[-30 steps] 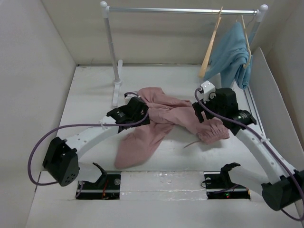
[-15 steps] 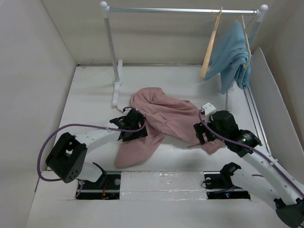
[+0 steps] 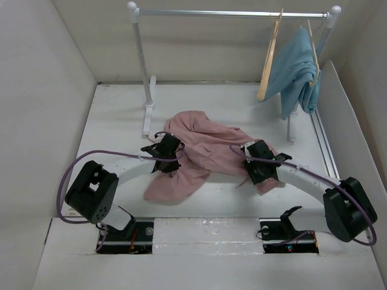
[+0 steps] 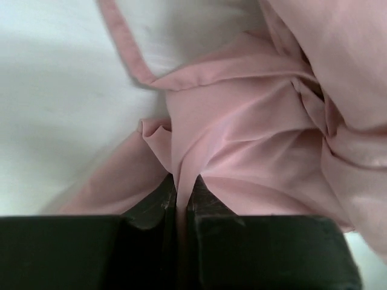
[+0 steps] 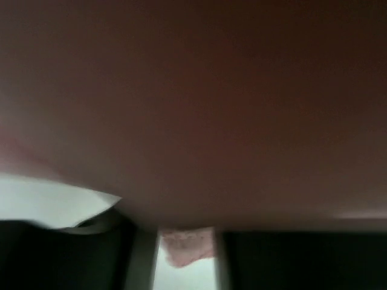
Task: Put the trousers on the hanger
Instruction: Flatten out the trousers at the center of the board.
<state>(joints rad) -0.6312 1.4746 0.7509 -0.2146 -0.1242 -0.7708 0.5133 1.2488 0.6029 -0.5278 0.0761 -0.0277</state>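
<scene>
Trousers (image 3: 208, 144), dusty pink, crumpled heap, fold nipped in L pincer (image 4: 180, 182)

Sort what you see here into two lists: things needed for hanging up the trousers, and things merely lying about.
Needed for the job:
pink trousers, heaped on the table
bare wooden hanger, hanging on the clothes rail
left fingers, pinching trouser fabric

Merely lying about:
light-blue garment
second hanger, carrying that garment

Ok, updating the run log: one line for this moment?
left gripper: shut on trousers | right gripper: in trousers, grip unclear | hanger: on rail, bare
</scene>
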